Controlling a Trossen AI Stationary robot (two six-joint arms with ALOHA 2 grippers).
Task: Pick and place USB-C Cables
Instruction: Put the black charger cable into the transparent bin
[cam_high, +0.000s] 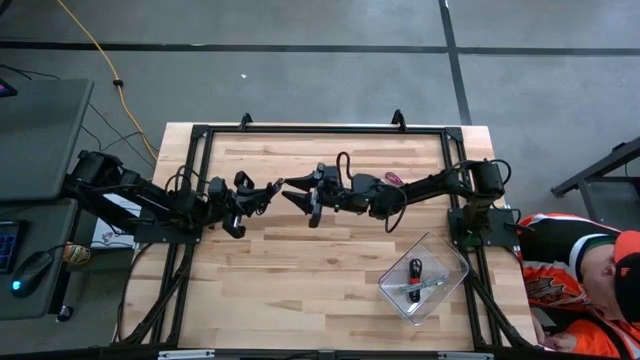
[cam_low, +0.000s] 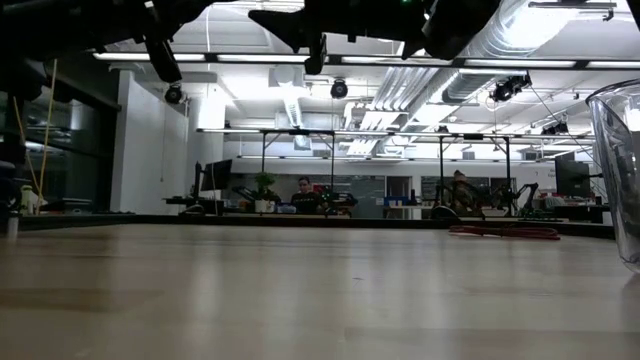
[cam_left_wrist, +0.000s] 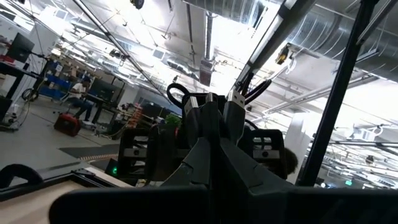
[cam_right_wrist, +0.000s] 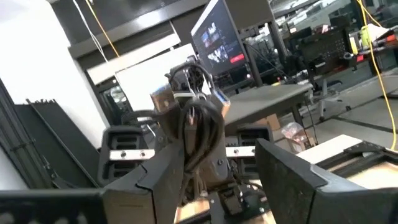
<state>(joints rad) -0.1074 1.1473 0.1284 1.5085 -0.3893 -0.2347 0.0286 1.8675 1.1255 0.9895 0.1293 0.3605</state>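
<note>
Meeting above the middle of the wooden bench (cam_high: 300, 290), both arms are raised clear of its surface; in the low view only their dark undersides cross the upper edge.

Left pincer (cam_high: 268, 190): reaches in from the left side, fingers together and clamped on the held cable (cam_right_wrist: 196, 129). This is a dark looped bundle, seen head-on in the right wrist view, hanging in front of the left pincer's body. In the left wrist view, connector ends stand just above the closed fingers.

Right pincer (cam_high: 297, 193): reaches in from the right side and points straight at the left pincer, just beside it. Its fingers (cam_right_wrist: 168, 174) stand apart. In the right wrist view the held cable shows in the gap between them; whether either finger touches it cannot be told.

Clear bin (cam_high: 455, 262): stands on the bench near its front right corner, well apart from both pincers. It contains a dark cable (cam_high: 415, 268) and a silver-grey cable (cam_high: 424, 288), lying close together.

Red cable (cam_high: 394, 180): lies on the bench beside the right arm's forearm, toward the far right; the low view shows it flat on the surface.

Surroundings: a yellow cord (cam_high: 100, 55) runs across the floor beyond the bench's far left corner. A person in an orange, white and black top (cam_high: 575, 270) is at the bench's right front side.
</note>
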